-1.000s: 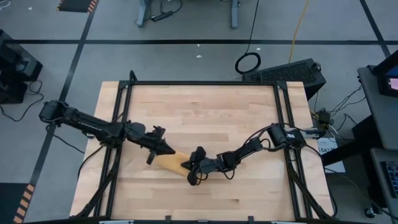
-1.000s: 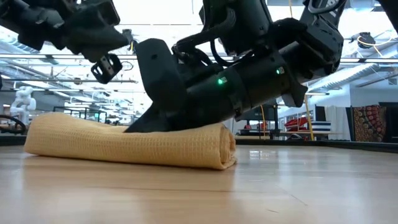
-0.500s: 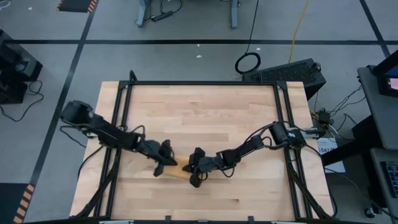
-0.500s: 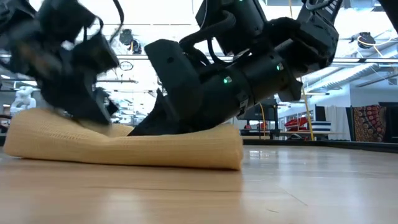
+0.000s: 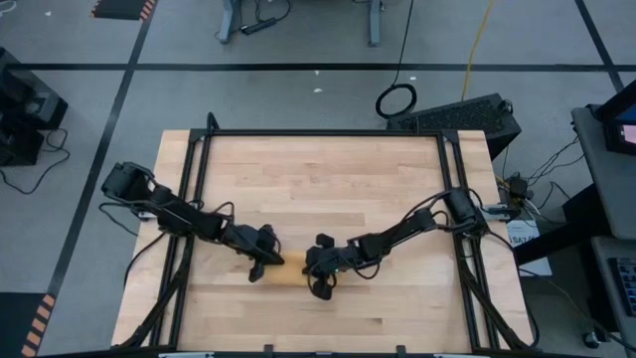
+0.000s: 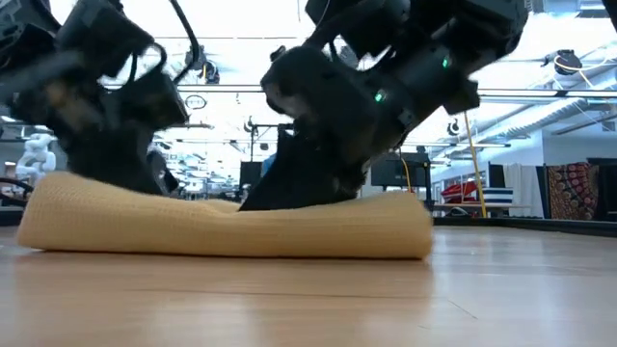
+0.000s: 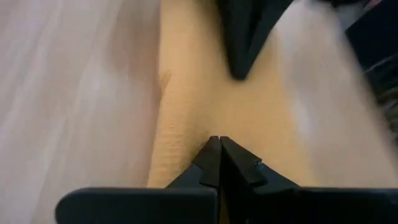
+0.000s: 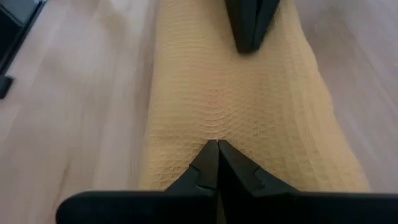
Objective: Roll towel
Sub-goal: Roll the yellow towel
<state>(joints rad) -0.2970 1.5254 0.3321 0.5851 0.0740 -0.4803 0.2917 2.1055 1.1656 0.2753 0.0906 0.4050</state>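
Rolled towel (image 6: 227,226) lies on the table (image 5: 328,179) (near its front middle), with the left gripper (image 5: 260,264) and right gripper (image 5: 316,270), both fully closed, pressing tips onto the towel's middle, grasping nothing

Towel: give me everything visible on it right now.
The towel is plain orange-yellow waffle-weave cloth, rolled into a long low bundle lying flat on the wooden table, toward its front edge. Its top dips slightly in the middle. The left gripper and right gripper, both shut, press their tips onto it near its middle. Nothing else touches it.
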